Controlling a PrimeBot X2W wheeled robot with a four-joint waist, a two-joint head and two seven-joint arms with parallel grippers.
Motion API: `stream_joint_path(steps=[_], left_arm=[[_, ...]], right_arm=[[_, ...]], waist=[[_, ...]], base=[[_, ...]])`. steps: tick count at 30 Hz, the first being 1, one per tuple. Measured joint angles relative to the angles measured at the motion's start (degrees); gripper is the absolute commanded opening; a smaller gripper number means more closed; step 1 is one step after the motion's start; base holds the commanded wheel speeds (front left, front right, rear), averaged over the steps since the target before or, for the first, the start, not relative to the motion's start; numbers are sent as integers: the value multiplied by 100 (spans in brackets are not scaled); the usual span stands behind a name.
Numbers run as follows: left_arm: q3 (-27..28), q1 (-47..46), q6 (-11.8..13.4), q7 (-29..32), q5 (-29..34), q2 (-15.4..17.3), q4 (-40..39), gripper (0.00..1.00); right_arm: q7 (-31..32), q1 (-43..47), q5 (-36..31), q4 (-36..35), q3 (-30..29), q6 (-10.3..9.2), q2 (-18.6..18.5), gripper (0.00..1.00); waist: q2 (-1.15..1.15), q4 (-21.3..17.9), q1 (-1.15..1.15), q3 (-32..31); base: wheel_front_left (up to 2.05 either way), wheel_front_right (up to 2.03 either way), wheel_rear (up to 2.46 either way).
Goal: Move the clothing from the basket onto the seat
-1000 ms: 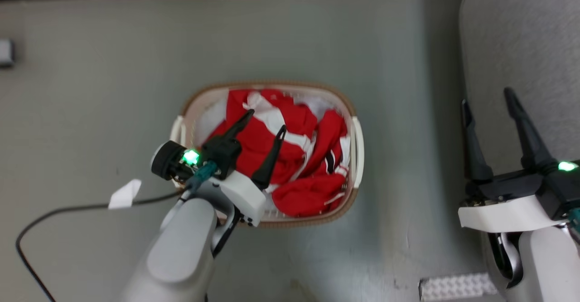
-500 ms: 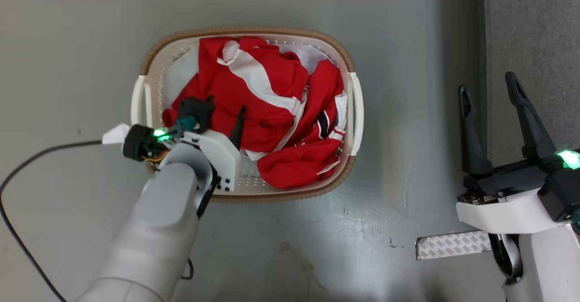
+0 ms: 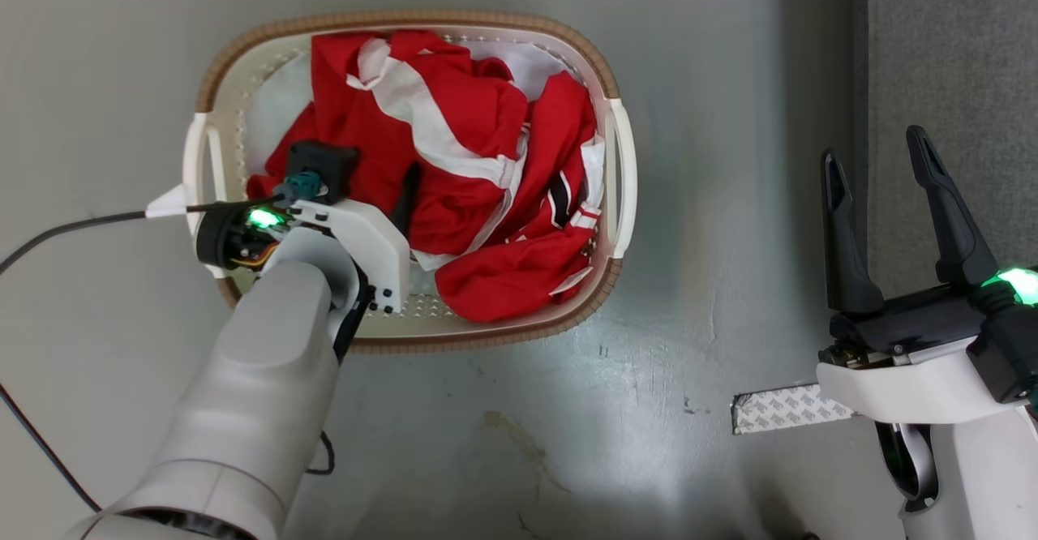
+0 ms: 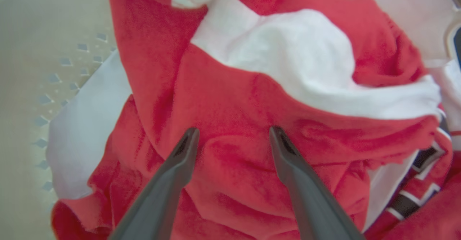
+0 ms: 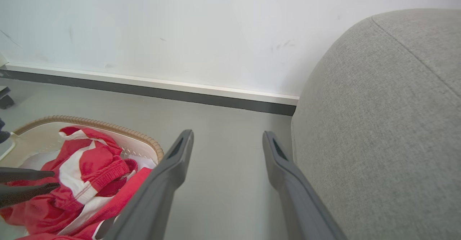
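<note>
The crumpled bright red jersey clothing with white panels (image 3: 462, 135) lay piled inside the oval cream-white plastic basket with a brown woven-look rim (image 3: 405, 19). Inside that basket, the left gripper (image 4: 234, 132) pointed down at the red fabric, its two dark fingers spread wide and clasping nothing. Well to the basket's right, the right gripper (image 3: 874, 147) hung fully spread and empty. The large grey fabric seat (image 3: 949, 53) stood farther right of the basket.

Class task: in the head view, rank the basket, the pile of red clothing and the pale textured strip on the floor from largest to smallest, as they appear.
1. basket
2. clothing, which lies within the basket's rim
3. strip, clearly the smallest, though its right end is hidden
</note>
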Motion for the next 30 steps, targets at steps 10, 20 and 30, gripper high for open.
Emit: stream_joint_path(steps=[10, 20, 30], left_arm=[[-348, -29, -226, 148, -249, -47, 126, 46], [-1694, 263, -233, 358, -1616, -53, -824, 0], [-2183, 354, -233, -26, -2352, 114, -1170, 0]], right_arm=[[0, 62, -4, -127, -31, 0, 0, 100], [1, 77, -67, -74, -48, 0, -1, 100], [1, -19, -13, 244, 54, 0, 0, 100]], waist=[[0, -17, -1, 197], [0, 119, -1, 228], [0, 307, -1, -412]], base=[[0, 0, 0], [0, 0, 0], [0, 0, 0]])
